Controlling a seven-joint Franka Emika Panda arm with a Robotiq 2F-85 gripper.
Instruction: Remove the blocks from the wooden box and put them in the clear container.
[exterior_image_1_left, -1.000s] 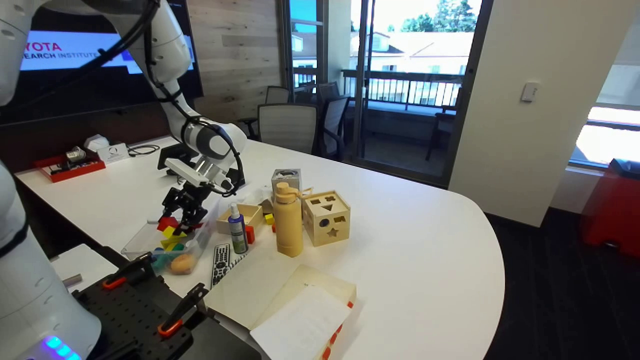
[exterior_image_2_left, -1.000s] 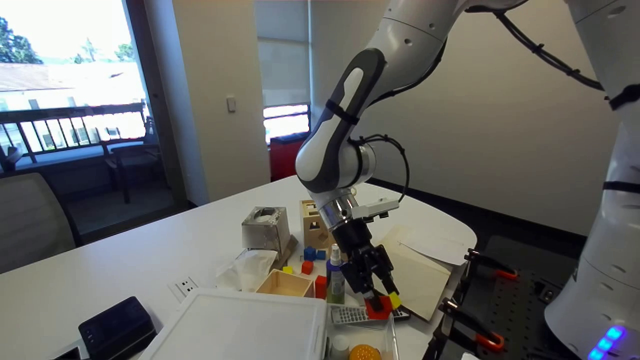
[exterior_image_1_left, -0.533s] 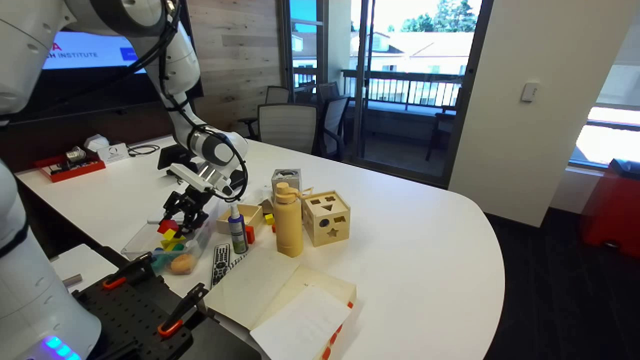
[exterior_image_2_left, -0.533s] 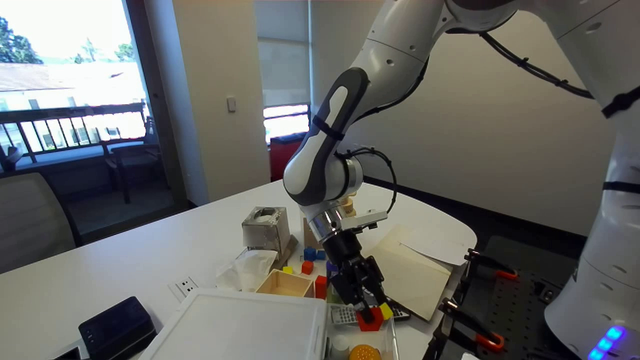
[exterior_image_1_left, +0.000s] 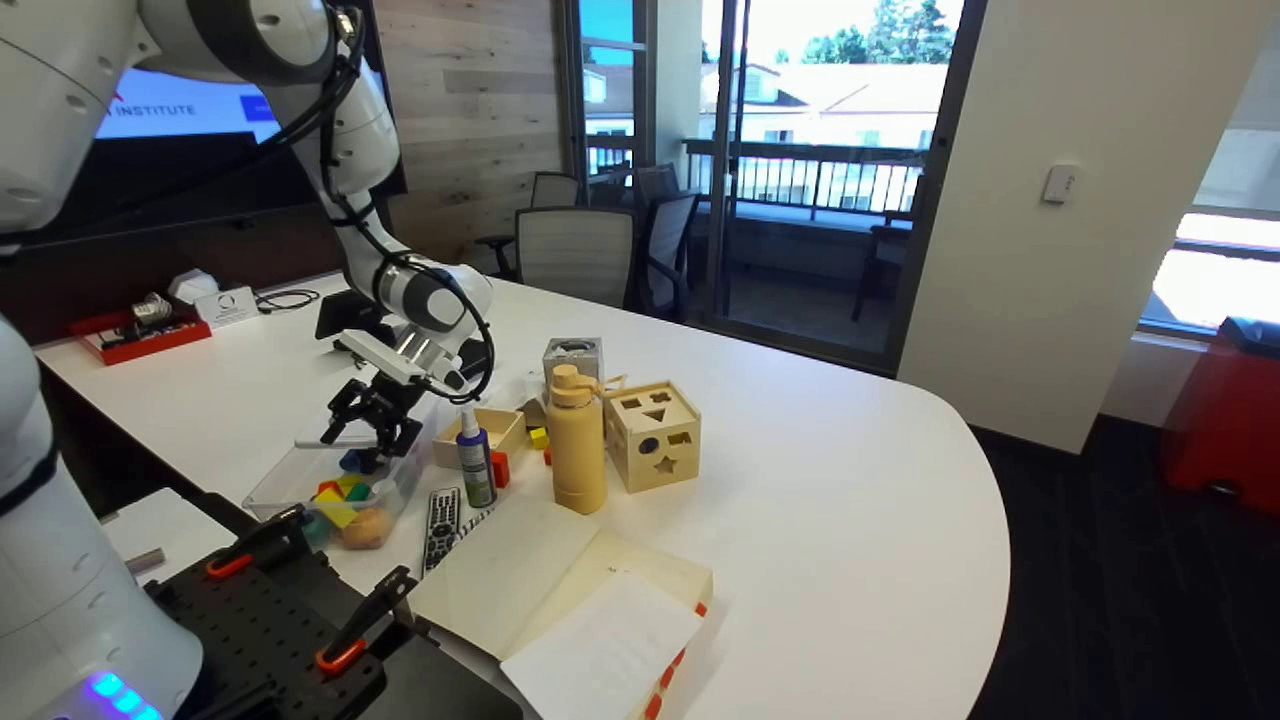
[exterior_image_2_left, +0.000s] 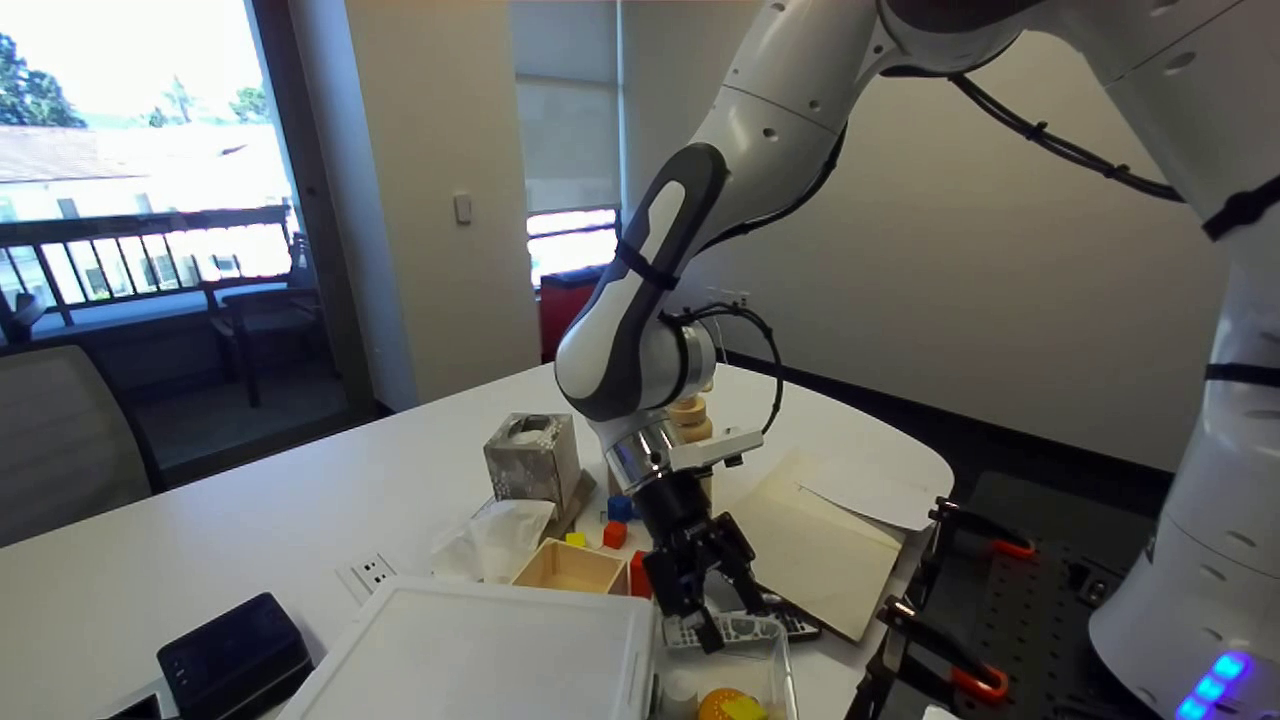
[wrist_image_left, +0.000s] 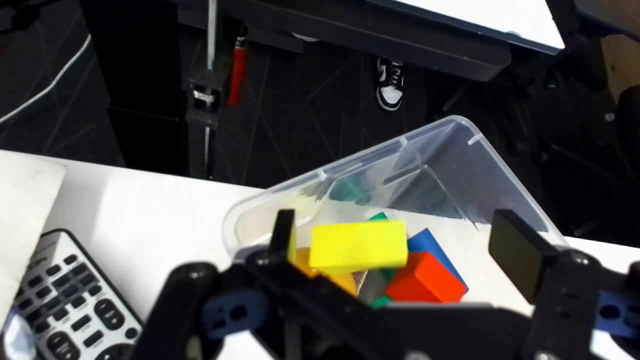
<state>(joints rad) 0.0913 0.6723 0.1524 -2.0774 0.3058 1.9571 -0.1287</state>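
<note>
Across your white table (exterior_image_1_left: 830, 490), the wooden box (exterior_image_1_left: 660, 432) stands right beside the clear container (wrist_image_left: 445, 170). Your jaws, now spread wide, no longer grip the yellow block (wrist_image_left: 359, 245) or the red block (wrist_image_left: 425, 280); both lie in the container, so that delivery looks done.

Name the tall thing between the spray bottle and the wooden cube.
The yellow bottle stands between the spray bottle and the wooden cube in an exterior view.
</note>
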